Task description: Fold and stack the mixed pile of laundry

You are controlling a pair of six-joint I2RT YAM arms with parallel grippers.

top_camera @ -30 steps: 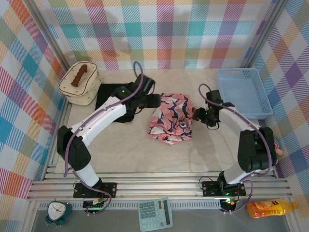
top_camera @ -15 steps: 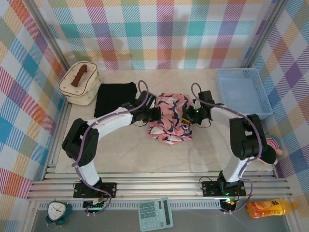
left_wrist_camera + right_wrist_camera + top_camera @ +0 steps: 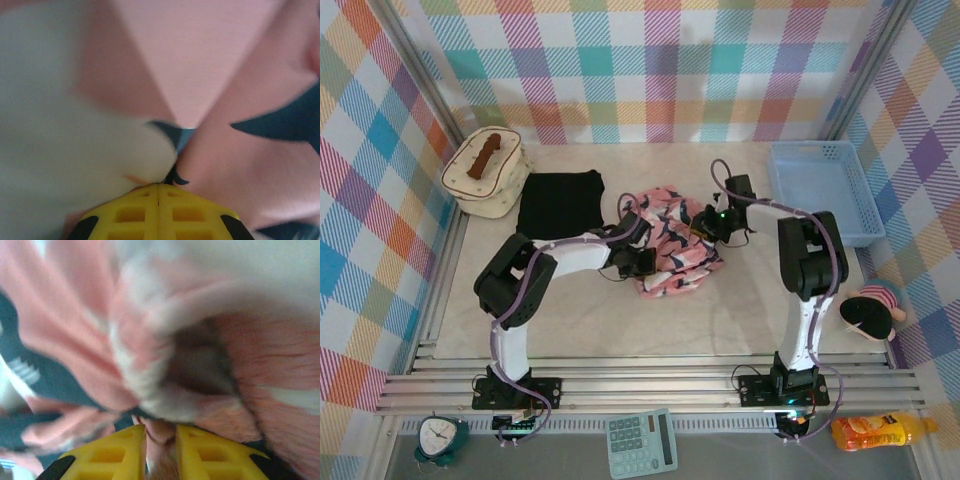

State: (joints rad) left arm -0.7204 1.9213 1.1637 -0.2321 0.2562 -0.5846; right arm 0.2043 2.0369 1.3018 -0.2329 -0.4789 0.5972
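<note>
pink shirt [image 3: 672, 250] soft matt cloth, fuzzy nap up close, black shirt [image 3: 560, 202] left of it flat matt cloth, basket [image 3: 825, 195] right of it smooth plastic mesh, my left gripper [image 3: 158, 186] moulded yellow plastic, smooth, matt

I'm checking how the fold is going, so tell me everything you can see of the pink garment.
The pink garment is soft, thin-looking cloth printed with dark navy and white shapes. It lies crumpled and bunched, not folded, near the middle of the beige table, to the right of the flat black shirt. The left gripper is shut on its left edge. The right gripper is part open at its upper right, with pink cloth showing between the fingers.
</note>
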